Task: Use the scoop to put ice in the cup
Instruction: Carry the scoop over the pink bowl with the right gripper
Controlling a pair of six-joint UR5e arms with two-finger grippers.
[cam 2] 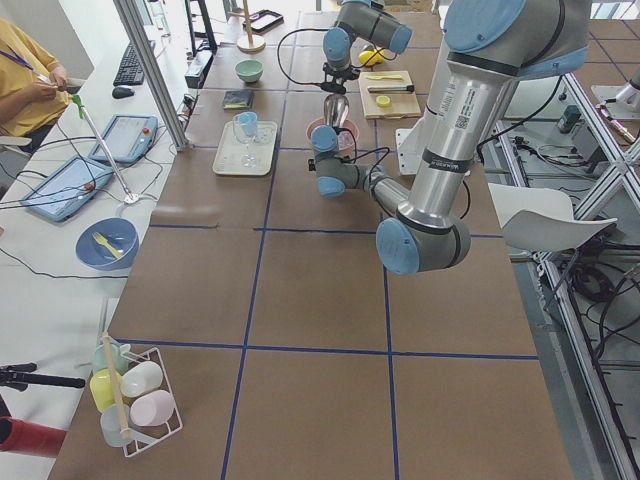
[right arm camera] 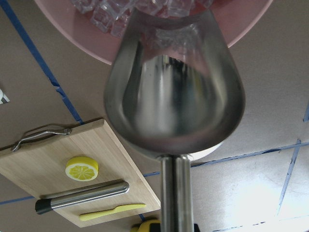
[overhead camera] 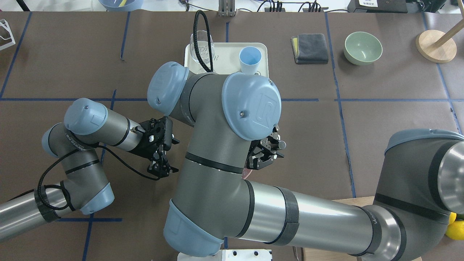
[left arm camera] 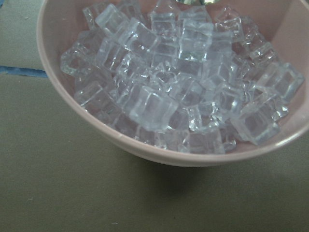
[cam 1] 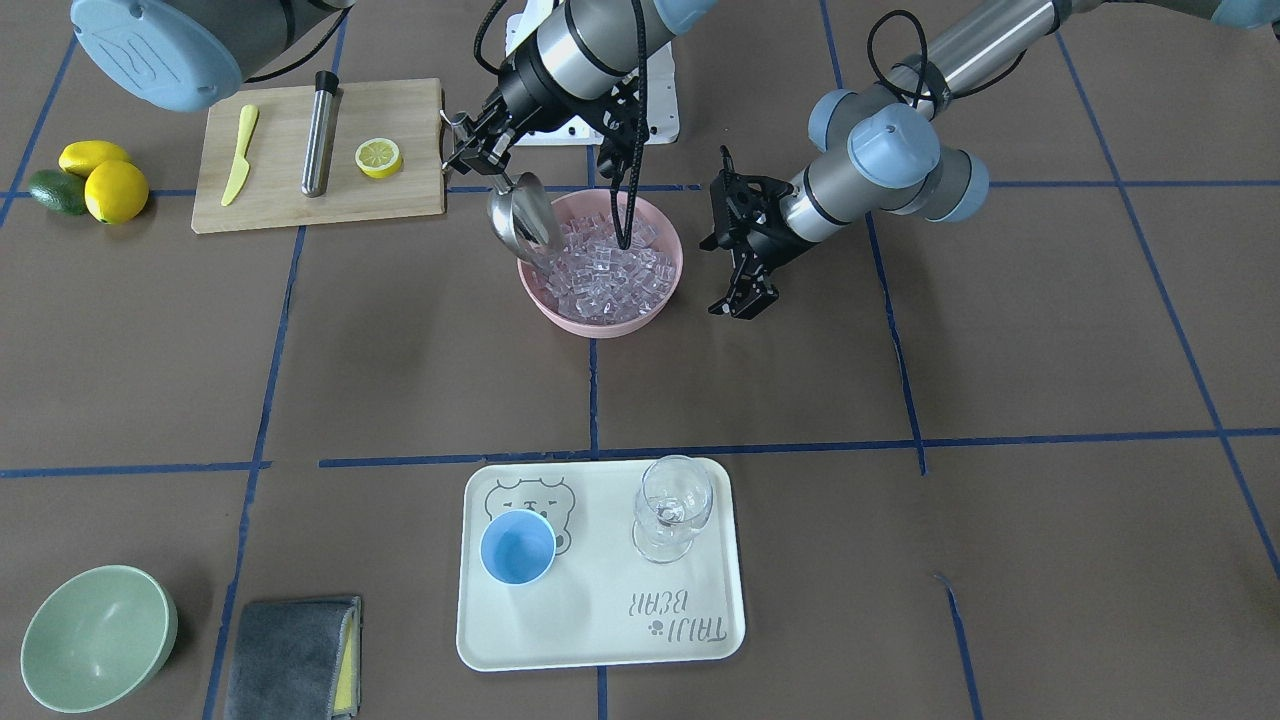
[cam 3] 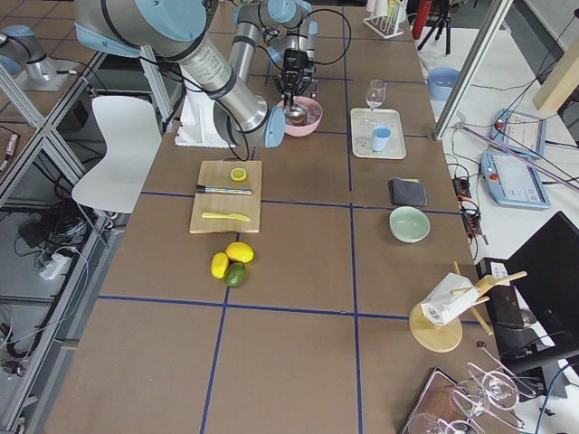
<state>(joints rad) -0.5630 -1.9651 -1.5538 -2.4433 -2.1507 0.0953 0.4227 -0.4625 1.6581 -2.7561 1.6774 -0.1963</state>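
My right gripper (cam 1: pixel 488 160) is shut on the thin handle of the steel scoop (cam 1: pixel 522 215). The scoop tilts down, with its front lip in the ice (cam 1: pixel 612 265) at the near-left side of a pink bowl (cam 1: pixel 600 322). In the right wrist view the scoop's trough (right arm camera: pixel 176 96) looks empty and its lip meets the ice (right arm camera: pixel 111 14). My left gripper (cam 1: pixel 742 245) is open and empty just to the right of the bowl; its wrist view shows the ice (left arm camera: pixel 178 92), the bowl and the table. The light-blue cup (cam 1: pixel 517 546) stands empty on a cream tray (cam 1: pixel 600 620), well in front of the bowl.
A clear stemmed glass (cam 1: pixel 672 508) stands on the tray beside the cup. A wooden board (cam 1: pixel 400 205) with a yellow knife, a steel cylinder and a lemon half lies left of the bowl. Lemons (cam 1: pixel 115 190), a green bowl (cam 1: pixel 95 635) and a grey cloth (cam 1: pixel 295 655) lie at the left.
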